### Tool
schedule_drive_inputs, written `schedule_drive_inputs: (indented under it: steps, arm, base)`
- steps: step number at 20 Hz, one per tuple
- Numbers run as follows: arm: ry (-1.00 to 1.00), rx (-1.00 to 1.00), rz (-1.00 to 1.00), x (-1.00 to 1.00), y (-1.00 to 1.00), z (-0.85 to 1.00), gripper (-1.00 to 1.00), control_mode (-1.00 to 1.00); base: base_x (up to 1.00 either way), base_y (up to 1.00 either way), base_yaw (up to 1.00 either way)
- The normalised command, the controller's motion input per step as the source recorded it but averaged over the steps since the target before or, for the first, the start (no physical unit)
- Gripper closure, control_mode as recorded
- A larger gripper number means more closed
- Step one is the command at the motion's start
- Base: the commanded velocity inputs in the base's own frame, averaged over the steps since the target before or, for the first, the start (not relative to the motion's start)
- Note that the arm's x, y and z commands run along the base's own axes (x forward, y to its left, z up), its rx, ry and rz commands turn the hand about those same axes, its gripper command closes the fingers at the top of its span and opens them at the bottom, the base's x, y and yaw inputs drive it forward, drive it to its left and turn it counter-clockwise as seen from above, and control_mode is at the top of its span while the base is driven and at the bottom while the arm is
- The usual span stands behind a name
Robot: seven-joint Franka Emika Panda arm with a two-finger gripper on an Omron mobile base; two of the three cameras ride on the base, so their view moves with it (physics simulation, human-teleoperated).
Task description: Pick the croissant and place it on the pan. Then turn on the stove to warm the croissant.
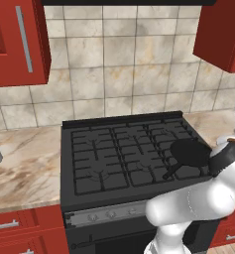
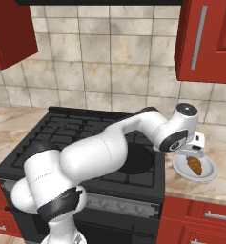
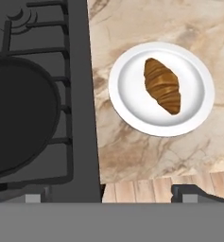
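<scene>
Croissant (image 3: 162,85) lying on white plate (image 3: 127,101) on marble counter (image 3: 132,146) beside stove (image 3: 80,94), black pan (image 3: 19,123) on nearest burner, gripper (image 2: 193,153) above plate, jaw state cannot be told.

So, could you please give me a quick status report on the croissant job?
Hand above the white plate, nothing held, open or shut unclear. Croissant on the plate beside the stove. Pan empty on the grates. Path looks clear.

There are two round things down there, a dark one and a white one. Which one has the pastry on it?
The round white plate on the marbled counter holds the golden-brown croissant. The round black frying pan on the black gas stove is empty.
</scene>
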Motion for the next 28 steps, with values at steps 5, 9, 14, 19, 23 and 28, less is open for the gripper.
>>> schedule_drive_inputs:
  steps: [5,9,14,19,23,28]
  arm:
    - [0.00,0.00,0.07,0.03,-0.14,-0.08,-1.00,-1.00]
    - [0.00,0.00,0.04,0.12,-0.07,-0.09,-1.00,-1.00]
    - [0.00,0.00,0.00,0.16,-0.02,-0.03,-1.00,-1.00]
    - [0.00,0.00,0.00,0.10,-0.03,-0.10,-1.00,-1.00]
    - [0.00,0.00,0.00,0.10,-0.01,-0.15,-1.00,-1.00]
    - [0.00,0.00,0.00,0.12,-0.04,-0.16,-1.00,-1.00]
  base:
    - [0.00,0.00,0.00]
    - [0.00,0.00,0.00]
    - [0.00,0.00,0.00]
    - [0.00,0.00,0.00]
    - [0.00,0.00,0.00]
    - [0.00,0.00,0.00]
